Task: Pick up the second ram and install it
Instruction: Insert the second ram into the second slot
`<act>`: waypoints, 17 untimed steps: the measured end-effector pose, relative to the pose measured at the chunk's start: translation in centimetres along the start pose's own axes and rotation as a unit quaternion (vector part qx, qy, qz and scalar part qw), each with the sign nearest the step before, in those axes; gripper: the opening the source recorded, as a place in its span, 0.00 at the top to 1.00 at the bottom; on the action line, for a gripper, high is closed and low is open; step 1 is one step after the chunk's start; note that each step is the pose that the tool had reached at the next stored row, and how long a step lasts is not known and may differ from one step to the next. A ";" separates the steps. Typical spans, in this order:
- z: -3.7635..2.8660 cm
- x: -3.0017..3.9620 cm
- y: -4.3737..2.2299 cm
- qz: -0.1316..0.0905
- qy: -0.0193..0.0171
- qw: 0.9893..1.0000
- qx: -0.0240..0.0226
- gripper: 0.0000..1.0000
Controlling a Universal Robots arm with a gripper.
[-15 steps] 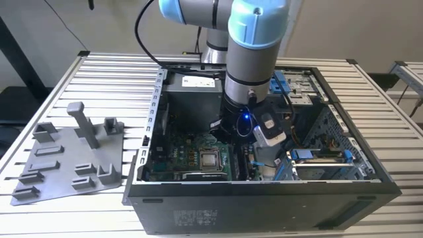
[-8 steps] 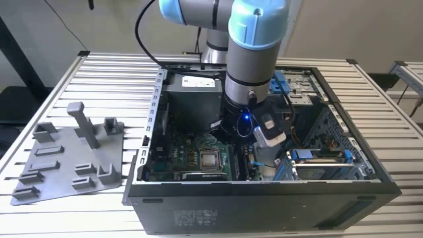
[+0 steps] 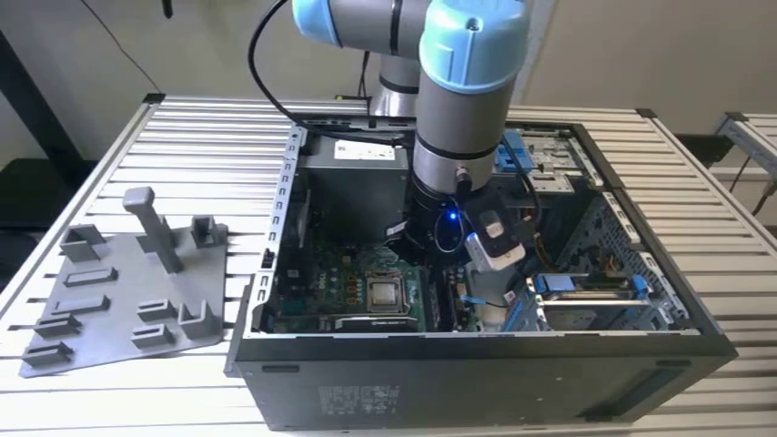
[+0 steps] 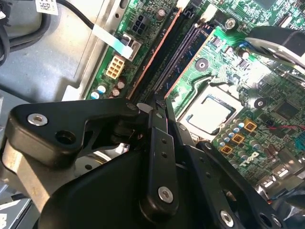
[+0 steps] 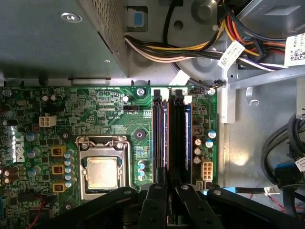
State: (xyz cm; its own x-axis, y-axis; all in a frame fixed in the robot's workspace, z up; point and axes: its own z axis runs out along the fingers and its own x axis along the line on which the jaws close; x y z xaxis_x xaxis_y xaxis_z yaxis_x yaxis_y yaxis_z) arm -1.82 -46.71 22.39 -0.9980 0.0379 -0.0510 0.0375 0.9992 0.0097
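My gripper [image 3: 439, 278] reaches down inside the open computer case [image 3: 279, 228], over the motherboard [image 5: 105, 109]. In both wrist views its black fingers are shut together, and the gripper tips [image 5: 167, 183] [image 4: 159, 101] sit at the near end of the memory slots. The second ram [image 5: 167, 133] [image 4: 162, 45] stands on edge in a slot, seen as a thin orange line running straight away from the fingertips. I cannot tell whether the tips touch it. Another stick [image 5: 187, 138], with a blue side, stands in a slot beside it. The slot nearest the processor [image 5: 102, 171] shows bare pins.
A grey fixture plate [image 3: 122, 300] with upright posts lies on the slatted table at the exterior view's left. Cable bundles [image 5: 190, 47] and the power supply box [image 5: 52, 38] crowd the far end of the slots. Blue drive-bay parts [image 3: 583, 287] sit at the exterior view's right.
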 end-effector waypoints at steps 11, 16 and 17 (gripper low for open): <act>-0.02 -0.02 0.00 -0.011 -0.001 1.000 -0.001 0.86; 0.08 -0.01 0.00 -0.014 -0.001 1.000 -0.001 0.86; 0.14 -0.01 0.00 -0.014 -0.001 1.000 -0.002 0.86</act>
State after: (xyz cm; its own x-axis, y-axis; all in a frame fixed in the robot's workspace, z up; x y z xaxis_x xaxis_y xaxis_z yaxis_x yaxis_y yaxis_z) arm -1.80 -46.71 22.25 -0.9986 0.0093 -0.0523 0.0087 0.9999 0.0121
